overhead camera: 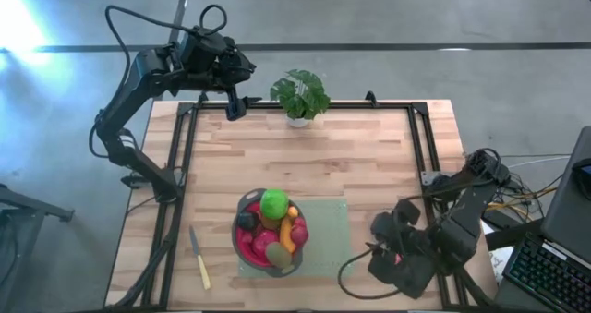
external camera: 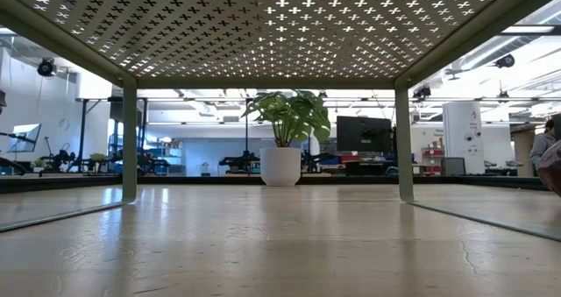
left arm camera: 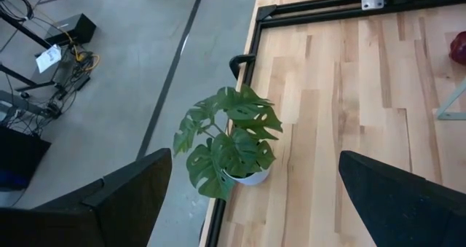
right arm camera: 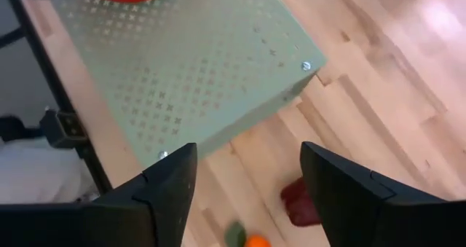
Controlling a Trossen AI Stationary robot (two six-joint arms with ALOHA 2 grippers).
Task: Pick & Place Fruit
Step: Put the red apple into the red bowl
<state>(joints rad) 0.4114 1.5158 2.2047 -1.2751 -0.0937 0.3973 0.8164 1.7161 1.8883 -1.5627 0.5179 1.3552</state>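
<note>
Right gripper (right arm camera: 247, 196) hovers with fingers apart, holding nothing, over a dark-red piece (right arm camera: 300, 202) and a tiny orange one (right arm camera: 255, 241) just beside the green mat (right arm camera: 189, 65) — closing off-centre could flick them away.

Pale wood-striped bench (overhead camera: 369, 156); red bowl (overhead camera: 247, 248) with green ball (overhead camera: 273, 203); grey-green cross-perforated shelf (right arm camera: 189, 65); possibly dark-red fruit piece (right arm camera: 300, 202).
</note>
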